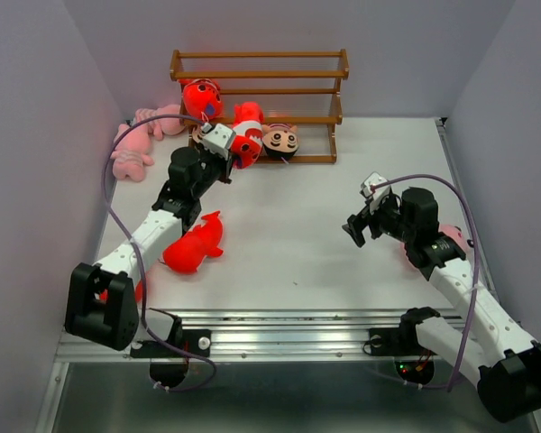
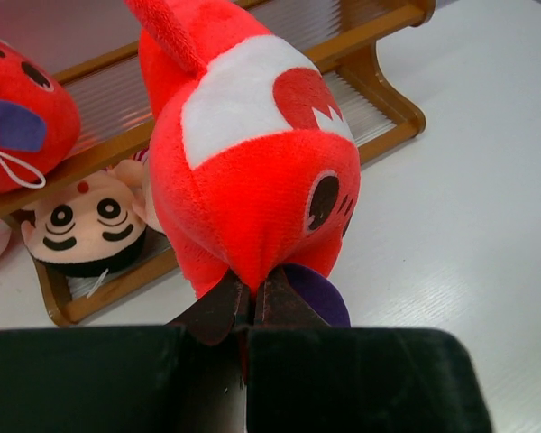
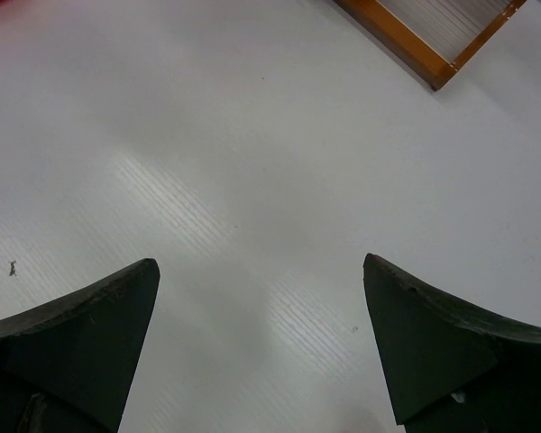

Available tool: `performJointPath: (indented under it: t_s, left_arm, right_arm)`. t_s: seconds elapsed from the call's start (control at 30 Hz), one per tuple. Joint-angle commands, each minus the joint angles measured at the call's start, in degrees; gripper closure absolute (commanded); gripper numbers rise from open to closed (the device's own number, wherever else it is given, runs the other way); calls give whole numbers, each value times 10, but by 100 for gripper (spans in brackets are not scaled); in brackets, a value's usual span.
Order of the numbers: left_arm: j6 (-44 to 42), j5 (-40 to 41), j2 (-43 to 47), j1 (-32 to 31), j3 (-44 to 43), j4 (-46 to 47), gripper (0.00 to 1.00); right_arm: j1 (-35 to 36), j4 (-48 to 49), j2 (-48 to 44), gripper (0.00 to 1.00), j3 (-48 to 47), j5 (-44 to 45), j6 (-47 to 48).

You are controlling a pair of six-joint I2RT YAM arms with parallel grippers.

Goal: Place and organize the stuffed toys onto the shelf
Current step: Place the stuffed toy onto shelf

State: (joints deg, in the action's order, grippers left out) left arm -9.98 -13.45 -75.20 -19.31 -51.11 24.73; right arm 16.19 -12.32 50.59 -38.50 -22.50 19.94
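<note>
One red fish (image 2: 252, 153) pinched by left gripper (image 2: 252, 302) at shelf (image 2: 388, 99) front; boy doll (image 2: 86, 225) on bottom tier beside it, second fish (image 2: 22, 117) above; right gripper (image 3: 260, 263) spread, well off shelf.

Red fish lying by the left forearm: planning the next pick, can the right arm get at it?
Probably yes: its fingers are open, empty, with bare table between them and the red fish.
</note>
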Motion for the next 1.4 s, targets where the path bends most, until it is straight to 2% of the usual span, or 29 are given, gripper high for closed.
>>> performJointPath:
  t_s: [0.0, 0.47, 0.8, 1.37]
  left_arm:
    - [23, -51, -24, 8, -54, 52, 100]
    - [138, -67, -153, 26, -176, 77, 100]
    - [217, -65, -207, 41, -225, 69, 100]
    - [247, -22, -296, 56, -325, 45, 100]
  right_arm:
    - [-3, 35, -9, 0, 1, -1, 5]
    - [-3, 34, -13, 0, 5, 1, 14]
    - [-3, 34, -15, 0, 5, 4, 18]
    - [-3, 34, -15, 0, 6, 10, 24]
